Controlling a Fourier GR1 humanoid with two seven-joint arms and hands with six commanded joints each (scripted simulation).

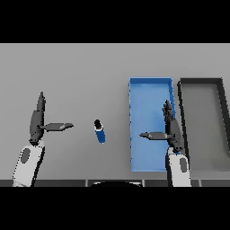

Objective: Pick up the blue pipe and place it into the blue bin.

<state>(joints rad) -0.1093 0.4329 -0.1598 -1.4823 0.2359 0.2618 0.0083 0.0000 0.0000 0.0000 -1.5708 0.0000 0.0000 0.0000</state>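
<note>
**Currently: both robot hands released, blue pipe free on the tabletop**

Left robot hand (37, 120): positioned over the left part of the tabletop (81, 72), toward the near edge. The fingers are straight and point toward the far edge. The thumb is extended sideways toward the tabletop centre. The hand is released and grips nothing. Its white and grey forearm enters from the lower left corner of the head view.

Right robot hand (170, 128): positioned over the right side of the blue bin (134, 112), close to the wall that adjoins the dark bin (200, 81). The fingers are straight and point toward the far edge. The thumb is extended toward the tabletop centre, above the bin floor. The hand is released and grips nothing. Its forearm rises from the near edge and covers part of the blue bin's near right corner.

Blue pipe (100, 132): rests on the tabletop between the two hands, well apart from each, to the left of the blue bin and outside it. It lies slightly aslant. The far end appears dark. Whether that end is an opening or a cap cannot be determined.

Dark bin: stands just beside the blue bin on its right. Its right wall is close to the view's border.
</note>
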